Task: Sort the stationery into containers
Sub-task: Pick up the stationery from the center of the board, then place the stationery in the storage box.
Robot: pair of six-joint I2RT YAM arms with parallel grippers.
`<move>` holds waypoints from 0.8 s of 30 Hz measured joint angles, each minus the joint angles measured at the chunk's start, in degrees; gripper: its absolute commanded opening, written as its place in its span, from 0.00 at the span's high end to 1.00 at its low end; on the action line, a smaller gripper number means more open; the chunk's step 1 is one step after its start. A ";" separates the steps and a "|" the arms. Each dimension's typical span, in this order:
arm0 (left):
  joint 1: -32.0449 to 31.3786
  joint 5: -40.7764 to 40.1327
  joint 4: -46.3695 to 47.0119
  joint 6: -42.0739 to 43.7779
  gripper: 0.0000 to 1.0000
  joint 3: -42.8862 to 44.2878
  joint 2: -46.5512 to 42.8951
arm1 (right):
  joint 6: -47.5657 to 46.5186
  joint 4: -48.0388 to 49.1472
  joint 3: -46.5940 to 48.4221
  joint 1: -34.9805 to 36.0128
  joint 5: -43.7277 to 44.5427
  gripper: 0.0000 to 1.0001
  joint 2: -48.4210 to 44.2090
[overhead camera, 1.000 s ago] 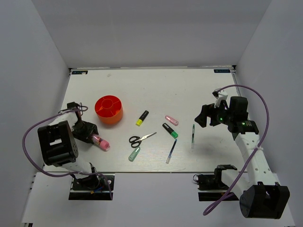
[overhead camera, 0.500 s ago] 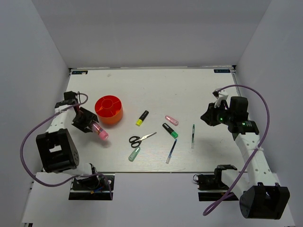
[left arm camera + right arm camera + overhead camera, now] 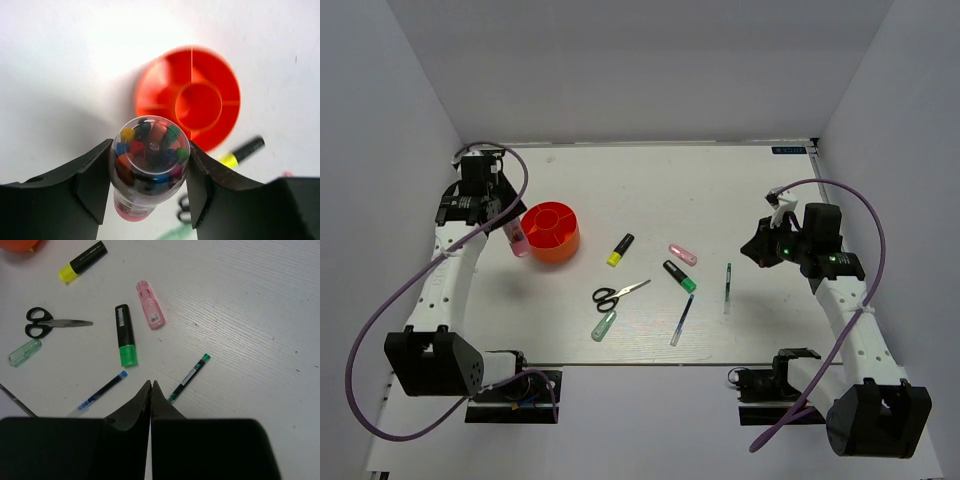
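Swinging up from the near edge, my left arm now has its end effector (image 3: 510,232) just left of the orange cup (image 3: 556,251) on the desk (image 3: 720,190), clamped on a pink-capped clear tube (image 3: 150,150) that is beside the cup, not over it. I judge delivery is underway: next, shift over a compartment and release. My right end effector (image 3: 151,385) has pinched together, empty, above the green pen (image 3: 189,377).

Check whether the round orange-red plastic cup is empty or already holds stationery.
Empty: the orange-red cup shows only bare floor in every compartment visible from the left wrist.
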 measured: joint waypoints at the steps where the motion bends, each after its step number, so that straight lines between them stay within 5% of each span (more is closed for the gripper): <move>1: -0.61 -2.03 1.62 1.11 1.00 0.13 -0.28 | 0.00 0.00 0.00 0.00 -0.20 1.00 0.17; 11: -6.21 -13.53 26.97 14.64 1.00 -3.21 0.94 | -0.52 2.12 -1.62 0.02 -2.38 1.00 0.15; 24: -6.49 -11.08 46.80 21.66 1.00 -11.47 6.54 | -6.97 4.63 -3.50 0.00 -11.96 1.00 1.81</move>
